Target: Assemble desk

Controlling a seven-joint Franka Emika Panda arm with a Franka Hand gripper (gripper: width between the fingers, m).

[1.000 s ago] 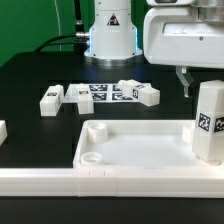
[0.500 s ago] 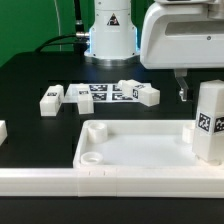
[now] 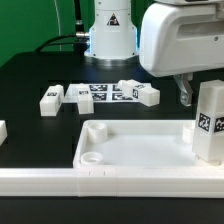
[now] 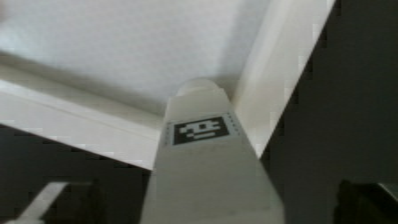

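Desk top [image 3: 140, 150], a white rimmed tray, fills the exterior view's lower centre. One tagged square leg [image 3: 209, 122] stands upright at its right corner, and loose legs [image 3: 100, 95] lie on the black table [image 3: 30, 70] behind. Gripper [image 3: 186, 97] hangs just beside the upright leg. Wrist view: fingers [image 4: 50, 202] are apart, flanking that leg without touching it.

Smooth white plastic desk top [image 3: 140, 140]
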